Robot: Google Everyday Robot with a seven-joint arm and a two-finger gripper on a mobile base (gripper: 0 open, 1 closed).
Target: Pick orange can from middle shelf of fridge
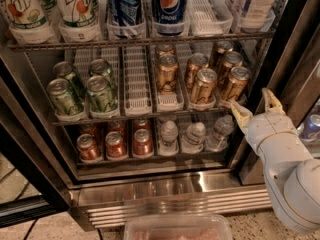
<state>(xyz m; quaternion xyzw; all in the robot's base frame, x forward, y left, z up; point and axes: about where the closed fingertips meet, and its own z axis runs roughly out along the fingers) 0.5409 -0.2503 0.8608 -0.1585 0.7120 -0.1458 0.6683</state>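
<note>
Several orange cans stand in white lane trays on the middle shelf [137, 104] of the fridge [170, 194]. The front ones are an orange can [167, 74] in the middle lane, one [203, 85] to its right, and one [235, 83] at the far right. My gripper [256, 106] is at the right, in front of the fridge's right door frame, just right of and slightly below the far-right orange can. Its two tan fingers [239, 115] point up and stand apart, open and empty.
Green cans [101, 93] fill the left lanes of the middle shelf. Tall 7UP and Pepsi cans [169, 6] stand on the rack above. Red cans [114, 145] and clear bottles [195, 136] are on the rack below. A clear plastic bin [177, 228] is at the bottom.
</note>
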